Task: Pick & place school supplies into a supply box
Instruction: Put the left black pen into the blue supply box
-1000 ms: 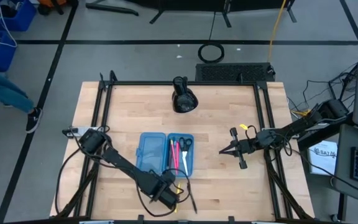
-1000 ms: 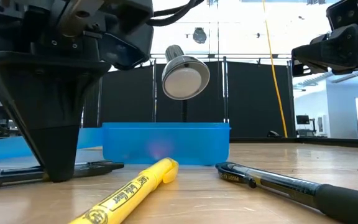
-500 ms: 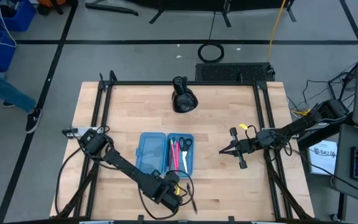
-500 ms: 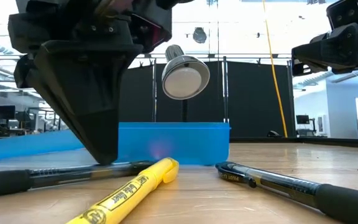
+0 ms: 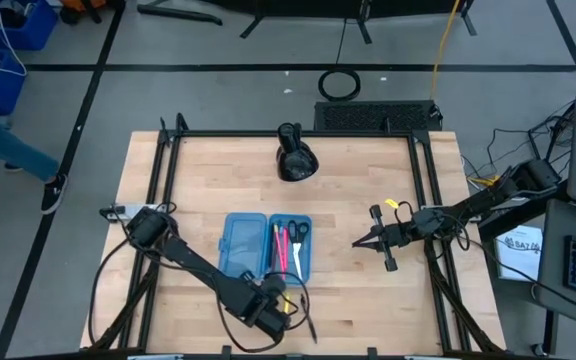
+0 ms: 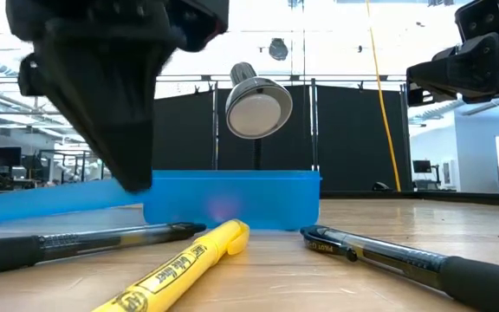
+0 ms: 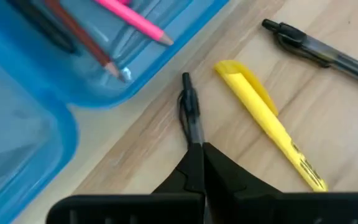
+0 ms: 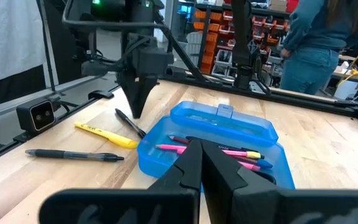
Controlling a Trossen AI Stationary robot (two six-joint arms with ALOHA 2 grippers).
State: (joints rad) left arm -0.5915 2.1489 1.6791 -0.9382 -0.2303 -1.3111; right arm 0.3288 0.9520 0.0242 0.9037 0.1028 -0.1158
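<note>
The supply box (image 5: 268, 247), a translucent blue case, lies open on the table; pink and dark pencils and small scissors (image 5: 299, 230) rest in its right half. Just in front of it lie a black pen (image 7: 190, 112), a yellow highlighter (image 7: 269, 118) and a second black pen (image 7: 322, 50), all flat on the wood. My left gripper (image 6: 132, 182) hangs shut a little above the first black pen (image 6: 102, 241), pointing steeply down, with nothing between its fingers. My right gripper (image 5: 360, 243) waits shut to the right of the box, held level.
A black lumpy object (image 5: 296, 160) stands at the table's far middle. Black frame rails (image 5: 168, 200) run along the left and right sides. A small camera (image 8: 36, 115) sits at the near edge. A person (image 8: 309, 43) stands to the left of the table.
My left gripper has risen from the table beside the black pen and now hangs above it. The pen has slid a little toward the table's right edge and still lies flat on the wood.
</note>
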